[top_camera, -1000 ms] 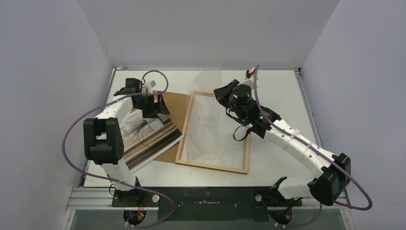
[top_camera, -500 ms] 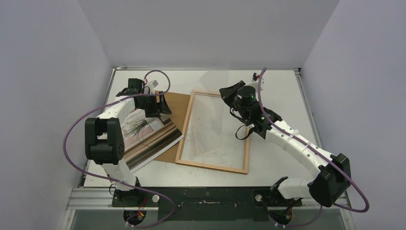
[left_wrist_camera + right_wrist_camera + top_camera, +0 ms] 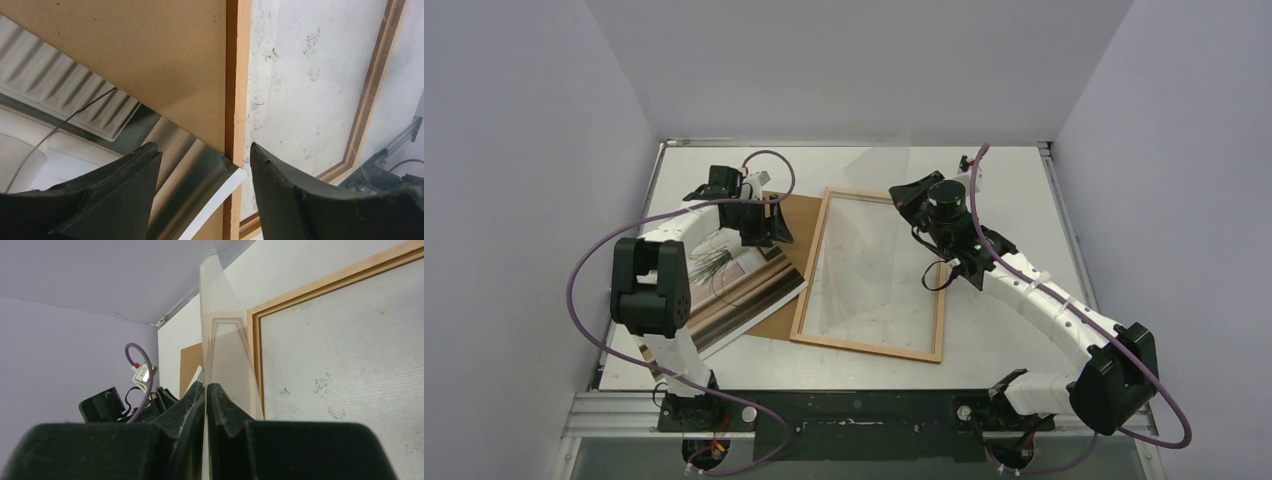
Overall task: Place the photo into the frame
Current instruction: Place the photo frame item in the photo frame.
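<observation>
Left fingers (image 3: 125, 195) stand apart over the photo (image 3: 195, 167) corner, which lies on the brown backing board (image 3: 150, 50) beside the frame (image 3: 235, 75). Right fingers (image 3: 230, 415) pinch the clear pane (image 3: 222, 340) up. Best to close low and gently.

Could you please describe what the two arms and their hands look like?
Both the left arm and right arm have white links with bulky black joint housings, and a purple cable loops along each. A small green light glows near the right wrist. The left hand and right hand have two black, wedge-shaped fingers.
</observation>
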Controlling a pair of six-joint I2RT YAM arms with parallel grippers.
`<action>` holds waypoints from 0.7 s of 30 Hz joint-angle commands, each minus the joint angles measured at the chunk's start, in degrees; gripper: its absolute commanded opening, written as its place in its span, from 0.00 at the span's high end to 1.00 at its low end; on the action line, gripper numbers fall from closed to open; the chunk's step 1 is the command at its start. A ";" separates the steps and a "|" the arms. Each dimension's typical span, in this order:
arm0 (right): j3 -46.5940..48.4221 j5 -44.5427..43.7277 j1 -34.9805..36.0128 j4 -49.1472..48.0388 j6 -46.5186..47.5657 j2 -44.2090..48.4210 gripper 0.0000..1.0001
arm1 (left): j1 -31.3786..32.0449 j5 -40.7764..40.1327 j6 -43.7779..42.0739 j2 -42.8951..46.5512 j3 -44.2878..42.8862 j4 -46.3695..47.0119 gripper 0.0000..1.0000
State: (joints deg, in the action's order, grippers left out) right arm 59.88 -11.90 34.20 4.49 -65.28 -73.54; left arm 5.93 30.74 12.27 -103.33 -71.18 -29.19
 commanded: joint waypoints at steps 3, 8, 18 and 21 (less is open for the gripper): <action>0.26 0.87 -0.61 -4.05 -1.57 2.62 0.95 | 0.20 1.58 1.12 -2.23 -1.30 6.31 0.40; -1.42 1.61 -1.10 -5.81 -2.42 2.93 0.95 | 0.85 1.83 1.55 -3.45 -1.55 6.80 0.42; 2.23 2.26 -0.93 -3.22 -0.41 2.13 0.95 | 3.50 2.26 3.96 -6.73 -3.30 9.49 0.50; 2.87 1.94 -1.26 -1.91 -0.05 3.00 0.95 | 4.37 1.65 3.57 -8.14 -4.05 9.42 0.55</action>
State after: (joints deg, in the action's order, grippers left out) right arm 59.07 -9.96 33.41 3.86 -65.93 -73.10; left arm 9.10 31.94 15.68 -109.95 -72.07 -22.39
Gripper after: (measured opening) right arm 0.062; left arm 0.475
